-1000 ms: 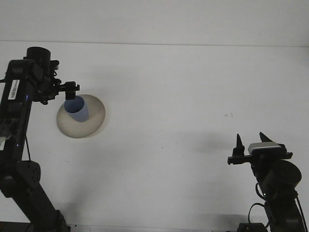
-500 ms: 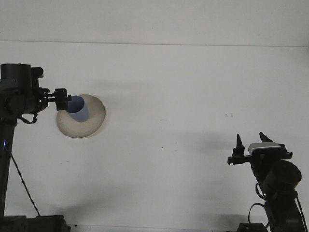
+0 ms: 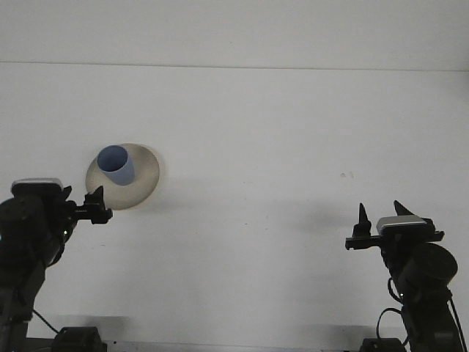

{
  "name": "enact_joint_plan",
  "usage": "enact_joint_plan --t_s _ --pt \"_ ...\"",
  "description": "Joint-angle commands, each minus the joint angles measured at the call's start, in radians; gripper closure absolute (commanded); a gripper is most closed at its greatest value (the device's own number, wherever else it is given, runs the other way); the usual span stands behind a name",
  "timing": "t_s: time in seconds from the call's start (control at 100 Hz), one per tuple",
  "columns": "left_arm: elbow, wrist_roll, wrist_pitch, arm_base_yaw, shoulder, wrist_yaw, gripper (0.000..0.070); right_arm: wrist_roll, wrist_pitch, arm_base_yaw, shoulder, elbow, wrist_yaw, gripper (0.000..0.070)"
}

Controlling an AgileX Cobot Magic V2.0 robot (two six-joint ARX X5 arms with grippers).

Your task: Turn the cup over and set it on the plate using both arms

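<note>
Front view: cup (image 3: pixel 116 163) above-right of left pincer (image 3: pixel 83 207).

The cup (image 3: pixel 116 163) is set upright on the plate (image 3: pixel 143 179), on the table (image 3: pixel 278 132). Both are found just behind the left claw (image 3: pixel 89 207), slightly to its right, and far left of the right claw (image 3: pixel 381 214).

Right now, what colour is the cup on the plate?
Light blue cup, standing on a beige plate; front view shows it best.
</note>
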Motion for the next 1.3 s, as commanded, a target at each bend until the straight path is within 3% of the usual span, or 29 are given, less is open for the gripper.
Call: enact_joint_plan --t_s 0.0,0.28,0.64,0.68,0.74,0.87,0.9,1.29 --pt "-0.071 0.002 0.064 0.0 -0.063 0.002 0.0235 -0.003 0.01 0.002 0.002 0.011 0.0 0.0206" --pt "-0.312 0.031 0.185 0.0 -0.279 -0.041 0.0236 -0.003 0.01 0.002 0.002 0.011 0.0 0.0206" --pt "-0.322 0.027 0.193 0.0 -0.292 -0.04 0.0243 -0.003 0.01 0.002 0.002 0.011 0.001 0.0218" --pt "-0.322 0.027 0.193 0.0 -0.292 -0.04 0.0276 -0.003 0.01 0.002 0.002 0.011 0.001 0.0239" --pt "-0.322 0.027 0.189 0.0 -0.293 -0.04 0.0405 -0.003 0.01 0.002 0.002 0.011 0.001 0.0322" --pt "-0.322 0.028 0.189 0.0 -0.293 -0.04 0.0697 -0.003 0.01 0.002 0.002 0.011 0.001 0.0641" --pt "-0.322 0.028 0.19 0.0 -0.293 -0.04 0.0696 -0.003 0.01 0.002 0.002 0.011 0.001 0.07" --pt "-0.322 0.027 0.19 0.0 -0.293 -0.04 0.0689 -0.003 0.011 0.002 0.002 0.011 0.001 0.07"
